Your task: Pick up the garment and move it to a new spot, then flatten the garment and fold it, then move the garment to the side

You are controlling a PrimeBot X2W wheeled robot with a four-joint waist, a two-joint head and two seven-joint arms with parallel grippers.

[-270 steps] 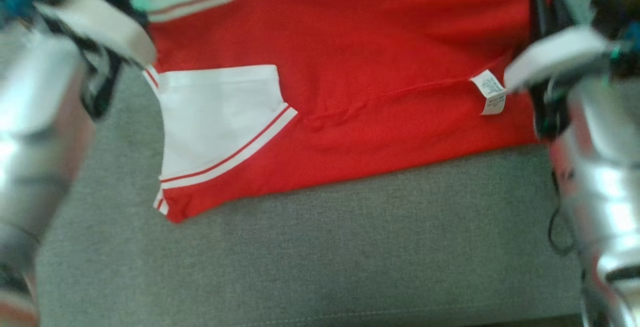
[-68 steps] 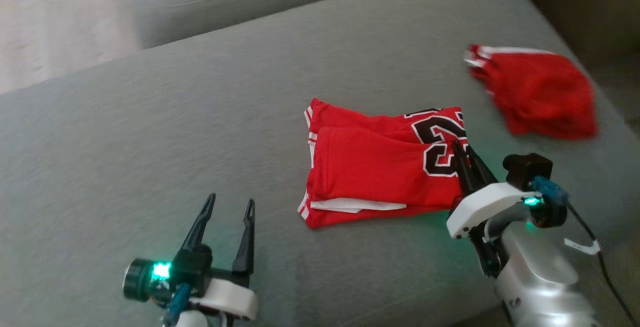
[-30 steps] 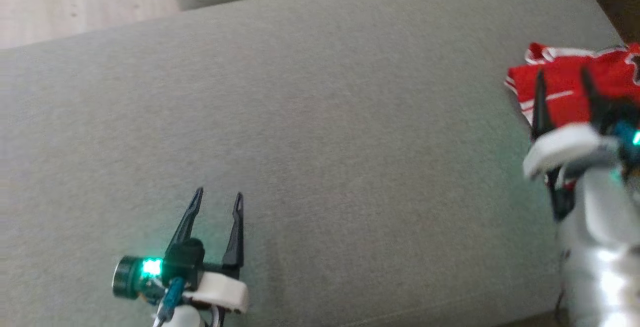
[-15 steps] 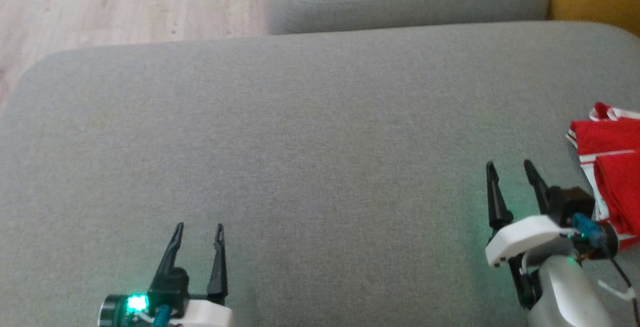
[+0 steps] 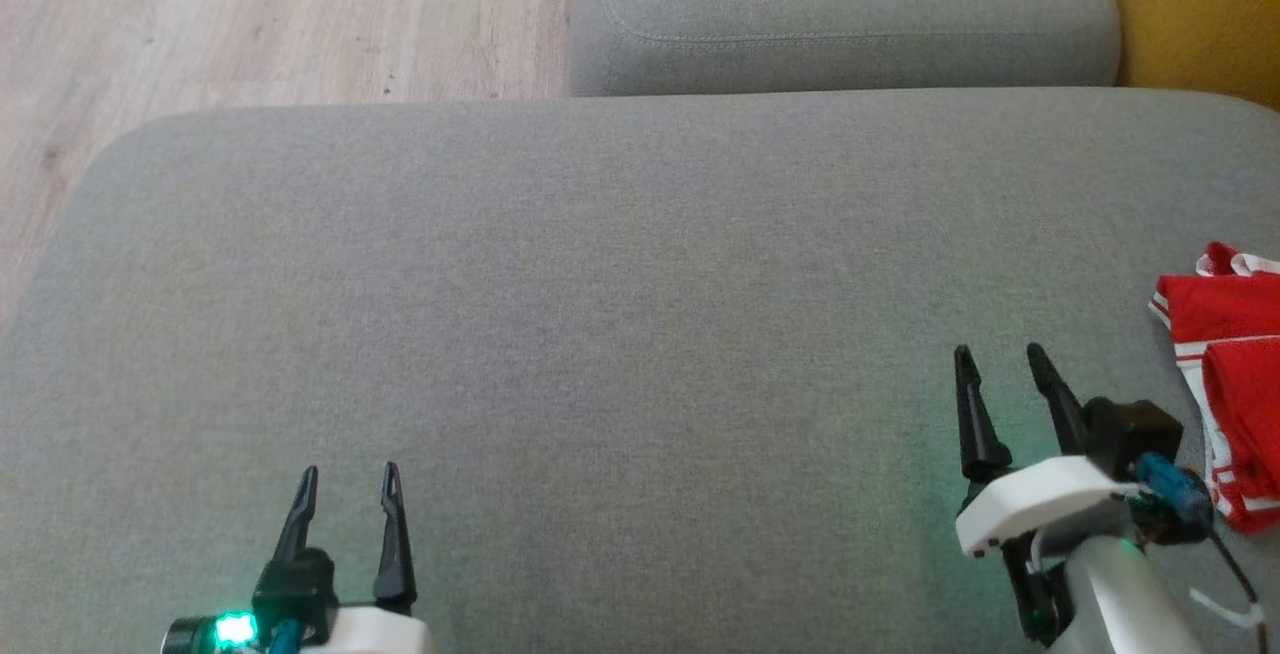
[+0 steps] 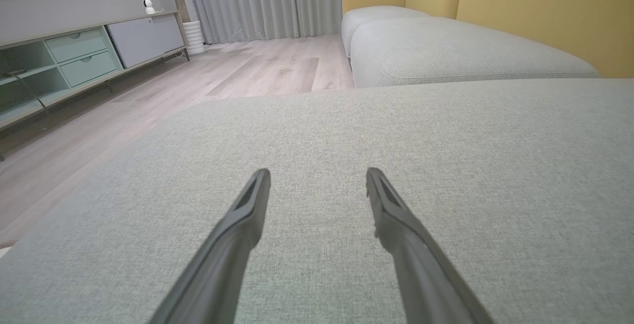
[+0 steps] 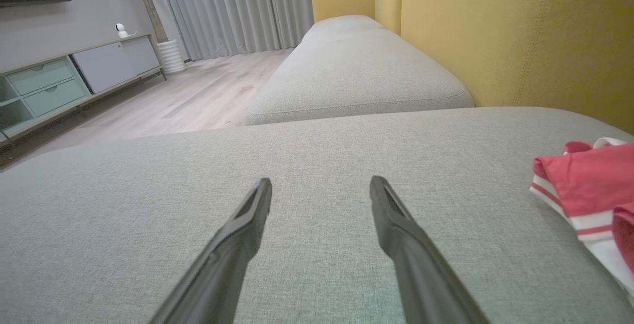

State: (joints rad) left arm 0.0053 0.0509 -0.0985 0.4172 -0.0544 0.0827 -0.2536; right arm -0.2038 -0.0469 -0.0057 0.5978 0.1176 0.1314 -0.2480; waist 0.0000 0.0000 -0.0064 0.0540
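The folded red garment [image 5: 1232, 374] with white trim lies on the grey cushion [image 5: 620, 284] at the far right edge of the head view, partly cut off. It appears again at the right of the right wrist view as the same garment [image 7: 592, 185]. My right gripper [image 5: 995, 359] is open and empty, just left of the garment and apart from it; in its own view the gripper [image 7: 321, 185] hovers over bare cushion. My left gripper [image 5: 347, 479] is open and empty at the lower left, also seen over the cushion as the left gripper [image 6: 318, 176].
A second grey cushion [image 5: 840, 14] adjoins at the back, with the yellow sofa back [image 5: 1200, 4] at the right. Wooden floor [image 5: 250, 14] lies beyond the cushion's left and far edges. A low cabinet [image 6: 74, 56] stands across the room.
The camera has swung left, so the garment has slid to the right edge of view. My right gripper has let go of the garment and now stands open beside it.
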